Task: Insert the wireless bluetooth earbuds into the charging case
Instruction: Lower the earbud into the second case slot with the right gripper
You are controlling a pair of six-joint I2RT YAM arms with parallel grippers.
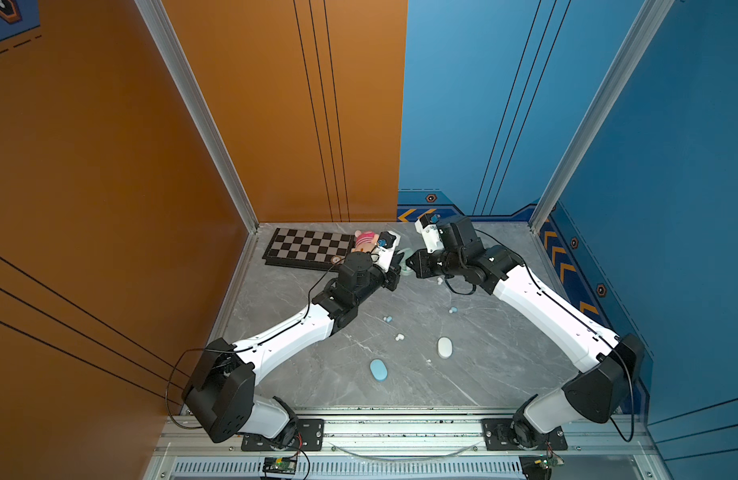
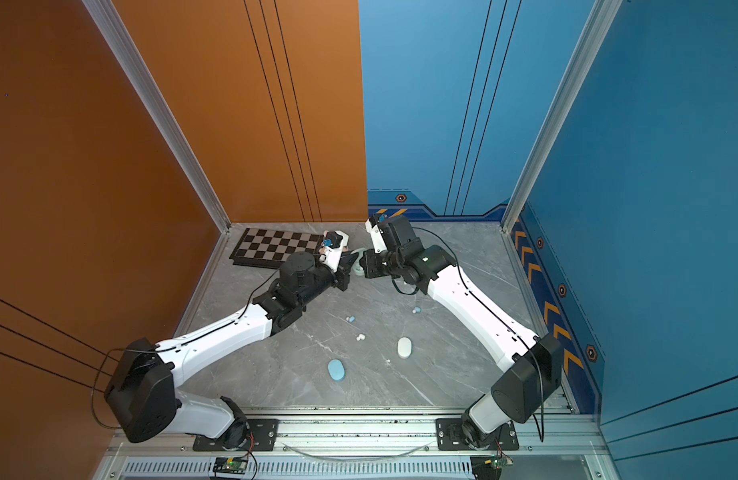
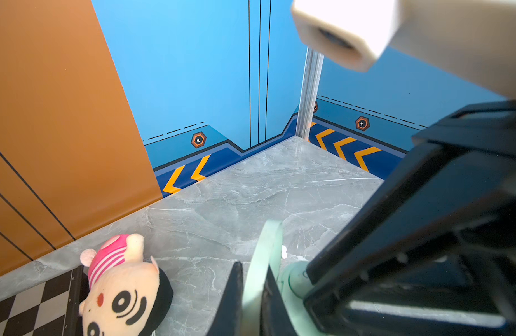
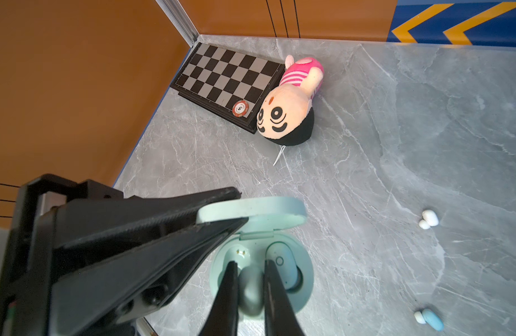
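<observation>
The mint case (image 4: pixel 304 279) was held open in the air over the desk (image 4: pixel 367 145), a little to the right of the plush doll (image 4: pixel 286 116) and the chess board (image 4: pixel 222 72). The left fingers (image 4: pixel 163 221) were pinched tight on the lid (image 4: pixel 268 208) and held it up. The right fingers (image 4: pixel 275 293) were close together, with a mint bud (image 4: pixel 251 291) squeezed between them, right over the open case. Its twin (image 4: pixel 281 267) already sat snug in one hole. The empty hole (image 4: pixel 240 253) beside it showed small gold dots. It was hard to tell if the held bud touched the case yet. The job at hand looked like putting this bud into the empty hole. To do it well, the right fingers should go down slowly and turn the bud so its shape fits the hole. They should stay off the twin so it does not pop out. The left fingers should hold the lid steady so the case does not tilt or snap shut. The bud is small and smooth, so it could slip. It is best to let go only once it sits flat. More buds (image 1: pixel 453 310) lay loose nearer on the desk, along with a shut blue case (image 1: pixel 378 370) and a shut white case (image 1: pixel 444 347).
</observation>
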